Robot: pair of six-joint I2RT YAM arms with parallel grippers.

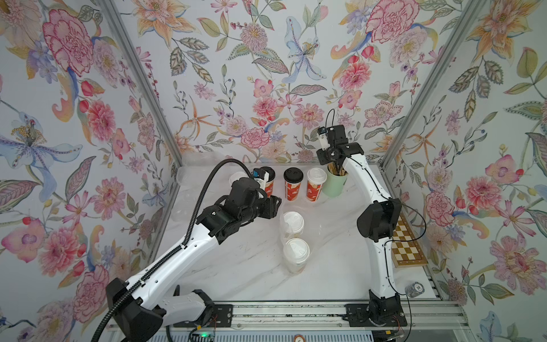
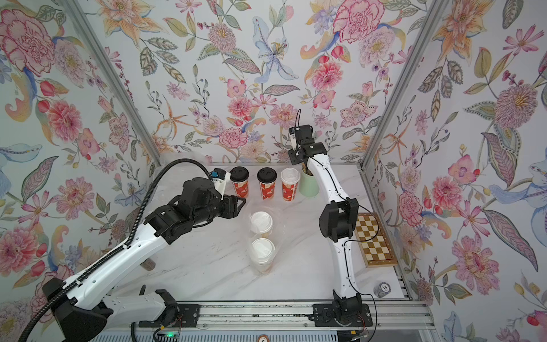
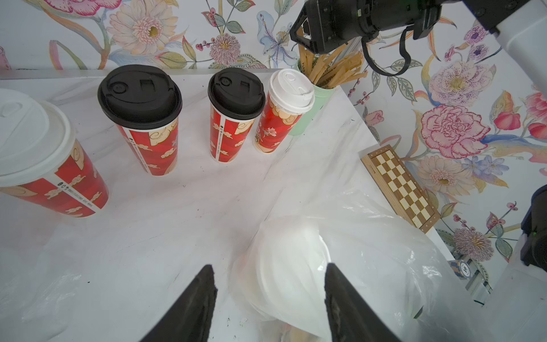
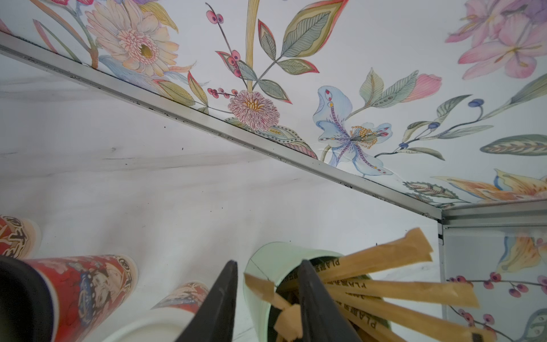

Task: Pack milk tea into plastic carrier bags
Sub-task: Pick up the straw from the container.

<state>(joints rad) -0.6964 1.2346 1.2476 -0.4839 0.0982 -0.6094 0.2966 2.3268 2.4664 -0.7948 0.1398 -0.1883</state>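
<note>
1. My left pincer (image 3: 269, 296) gapes wide beside the carrier bag (image 3: 384, 242); film blurs two clear milk tea cups (image 1: 293, 222) inside.
2. Four red milk tea cups (image 3: 225, 139) stand behind, unbagged.
3. My right pincer (image 4: 269, 263), narrow, dips into the straw cup (image 4: 278, 247); grip on a straw (image 4: 284, 308): cannot tell.

Two white-lidded cups (image 1: 293, 221) stood one behind the other inside a clear bag (image 1: 310, 232) mid-bench (image 1: 236, 272). The left claw (image 1: 275, 205) hung just beside the farther one. Red cups (image 1: 293, 185) lined the back, next to a green straw cup (image 1: 333, 186). A chessboard (image 1: 410, 247) lay at the right edge.
</note>
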